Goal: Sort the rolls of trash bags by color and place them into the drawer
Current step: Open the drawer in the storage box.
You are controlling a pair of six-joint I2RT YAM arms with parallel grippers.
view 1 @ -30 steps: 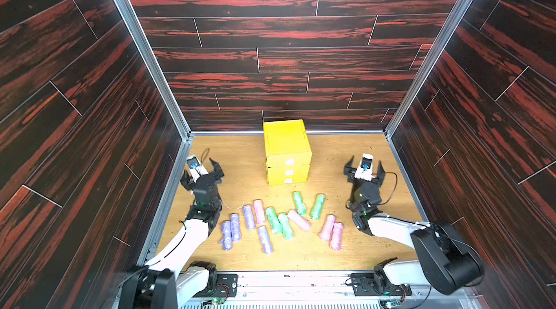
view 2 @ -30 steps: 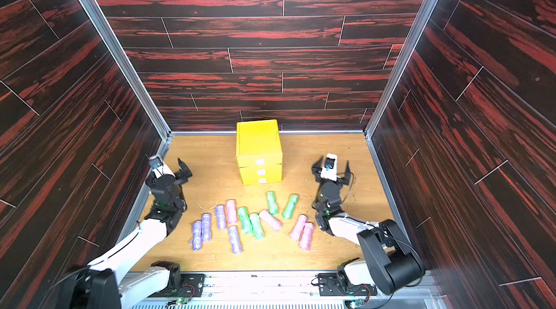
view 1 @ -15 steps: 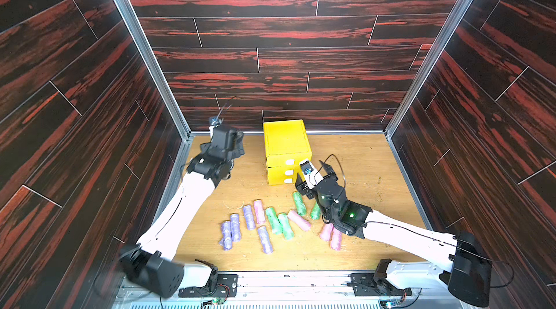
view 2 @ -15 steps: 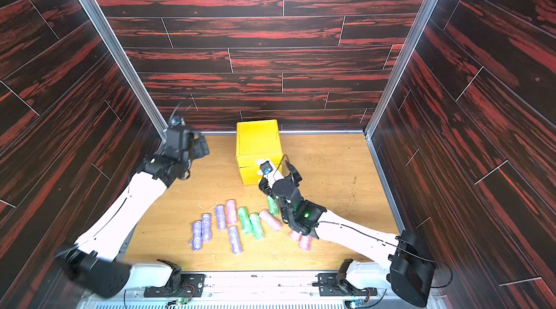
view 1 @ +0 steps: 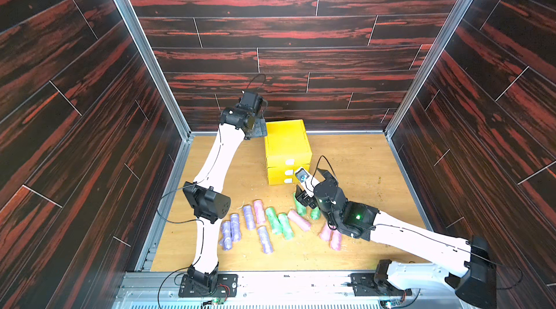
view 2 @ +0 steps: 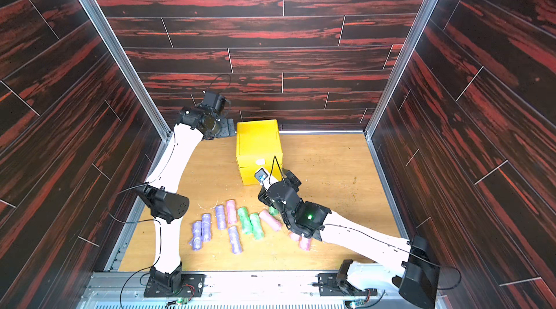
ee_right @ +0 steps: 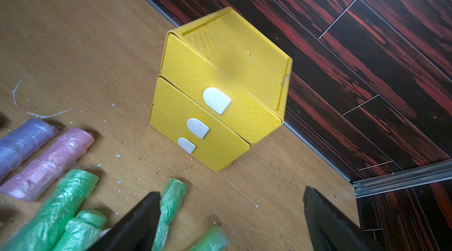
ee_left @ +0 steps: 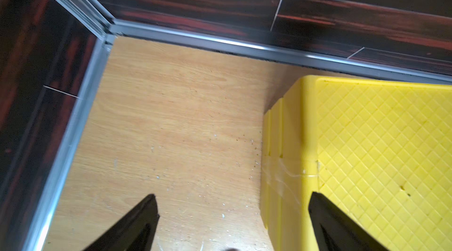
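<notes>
The yellow drawer (view 1: 287,148) (view 2: 258,142) stands at the back middle of the wooden floor, its three white-tabbed fronts (ee_right: 216,100) all shut. The rolls of trash bags lie loose in front of it: purple (view 1: 235,226), pink (view 1: 298,219) and green (view 1: 285,225) mixed in a rough row. My left gripper (view 1: 258,130) (ee_left: 233,194) hovers open at the cabinet's back left top corner, holding nothing. Low in front of the drawer, my right gripper (view 1: 311,188) (ee_right: 231,191) is open over two green rolls (ee_right: 171,198), one beside a finger (ee_right: 137,220).
Dark wood-pattern walls with metal corner rails (view 1: 141,51) close the cell on three sides. The right arm's forearm (view 1: 349,217) passes over two pink rolls (view 1: 331,235). Small white scraps (ee_right: 117,156) litter the floor. The arm bases sit on the front rail (view 1: 285,286).
Both arms left their folded poses at the sides. The left one rose and reached to the cabinet's back left corner; the right one swung in over the rolls in front of the drawer.
</notes>
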